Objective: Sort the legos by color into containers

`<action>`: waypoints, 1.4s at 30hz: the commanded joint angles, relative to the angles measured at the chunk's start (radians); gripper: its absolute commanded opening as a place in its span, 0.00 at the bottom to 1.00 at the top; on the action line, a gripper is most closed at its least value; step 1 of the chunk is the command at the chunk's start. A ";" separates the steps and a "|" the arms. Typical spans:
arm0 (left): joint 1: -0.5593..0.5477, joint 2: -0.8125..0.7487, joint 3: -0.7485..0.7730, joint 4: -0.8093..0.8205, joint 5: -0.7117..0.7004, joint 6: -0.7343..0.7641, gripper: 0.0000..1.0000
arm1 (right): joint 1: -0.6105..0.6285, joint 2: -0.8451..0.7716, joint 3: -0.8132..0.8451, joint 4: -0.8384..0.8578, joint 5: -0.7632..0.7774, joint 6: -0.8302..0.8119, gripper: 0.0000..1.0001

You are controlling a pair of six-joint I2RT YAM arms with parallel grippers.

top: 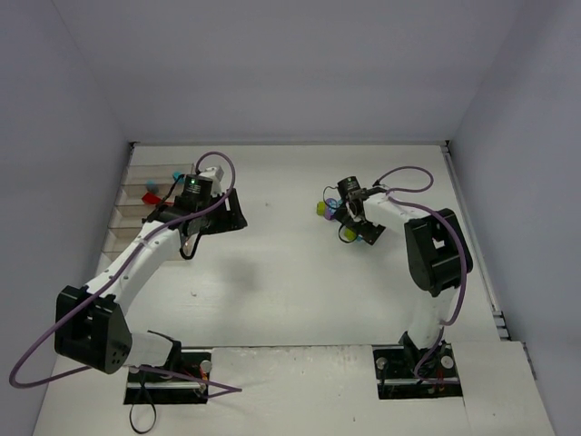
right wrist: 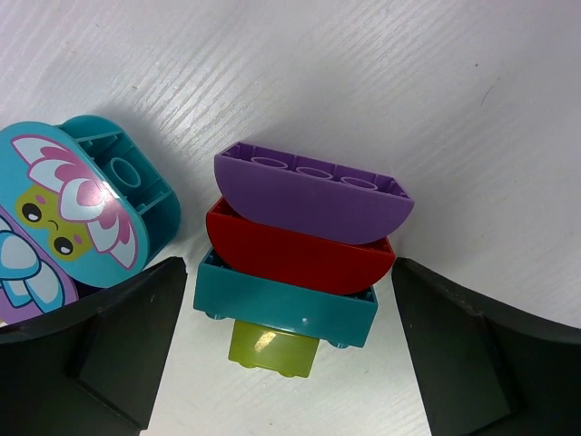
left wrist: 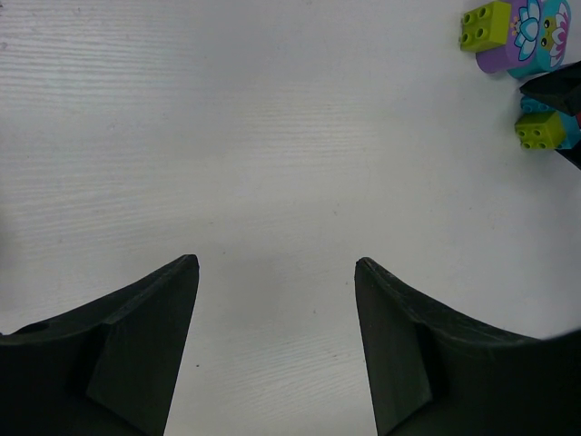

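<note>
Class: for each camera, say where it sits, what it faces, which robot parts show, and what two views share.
Top external: above, behind; looks down on the table; left arm, right arm show.
Left wrist: looks along the table at far legos; open left gripper shows.
Right wrist: looks down on a brick stack between the open right gripper.
Shared: both wrist views show the flower-printed brick.

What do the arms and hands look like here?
The left arm and right arm match: white links, black joint housings, a purple cable looped along each. The left hand and right hand are paired matte-black wedges. A green light glows on the left wrist.
</note>
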 commanded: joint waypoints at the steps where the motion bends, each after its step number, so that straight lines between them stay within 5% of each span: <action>1: -0.004 -0.003 0.015 0.059 0.016 -0.008 0.63 | -0.010 0.020 0.018 -0.018 0.031 0.054 0.92; 8: -0.004 -0.006 0.016 0.065 0.021 -0.001 0.63 | -0.009 0.009 -0.001 -0.012 0.020 0.029 0.62; 14: -0.004 0.000 0.031 0.068 0.031 0.000 0.63 | 0.006 -0.063 -0.046 0.089 -0.039 -0.157 0.00; 21: -0.004 -0.004 0.090 0.061 0.105 -0.003 0.63 | 0.117 -0.303 -0.156 0.443 -0.340 -0.697 0.00; 26: -0.004 -0.013 0.134 0.044 0.174 -0.027 0.63 | 0.221 -0.463 -0.241 0.534 -0.539 -1.056 0.00; 37: -0.007 -0.072 0.249 0.001 0.357 -0.119 0.63 | 0.235 -0.586 -0.235 0.523 -0.938 -1.328 0.00; 42: -0.007 -0.072 0.271 0.009 0.416 -0.141 0.63 | 0.284 -0.580 -0.196 0.494 -0.940 -1.374 0.00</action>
